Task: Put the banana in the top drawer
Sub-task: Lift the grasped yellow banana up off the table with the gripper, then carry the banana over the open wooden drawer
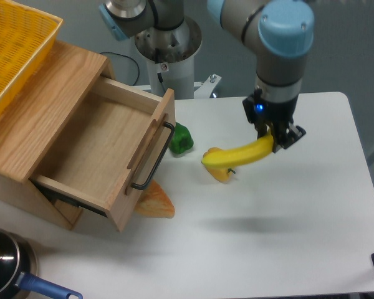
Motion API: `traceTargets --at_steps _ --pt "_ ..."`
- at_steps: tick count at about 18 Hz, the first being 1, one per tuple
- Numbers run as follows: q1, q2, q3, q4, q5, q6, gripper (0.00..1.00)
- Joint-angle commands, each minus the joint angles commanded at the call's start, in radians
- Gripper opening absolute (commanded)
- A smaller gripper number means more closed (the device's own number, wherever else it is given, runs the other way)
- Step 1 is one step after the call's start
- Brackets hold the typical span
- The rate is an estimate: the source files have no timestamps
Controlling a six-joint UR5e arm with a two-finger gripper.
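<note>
The bright-yellow banana [238, 154] hangs in the air over the white table, right of the drawer unit. My gripper [275, 138] is shut on its right end, and its free end points left, partly covering the yellow bell pepper [222, 172] below. The top drawer [96, 148] stands pulled open at the left, its light-wood inside empty, its black bar handle [153, 158] facing the banana. A gap of table separates the banana from the drawer front.
A green bell pepper [181, 138] lies just right of the handle. An orange wedge-shaped food item [154, 201] rests at the drawer's lower corner. A yellow mesh basket [12, 47] sits on the cabinet top. A dark pot [6, 265] with blue handle is at bottom left.
</note>
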Motion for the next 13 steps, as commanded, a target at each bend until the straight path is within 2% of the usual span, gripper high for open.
traceTargets --at_steps 6,13 --pt "-0.011 0.097 0.003 -0.100 -0.002 -0.063 0.17" --pt "-0.014 0.201 0.003 -0.158 -0.003 -0.066 0.17"
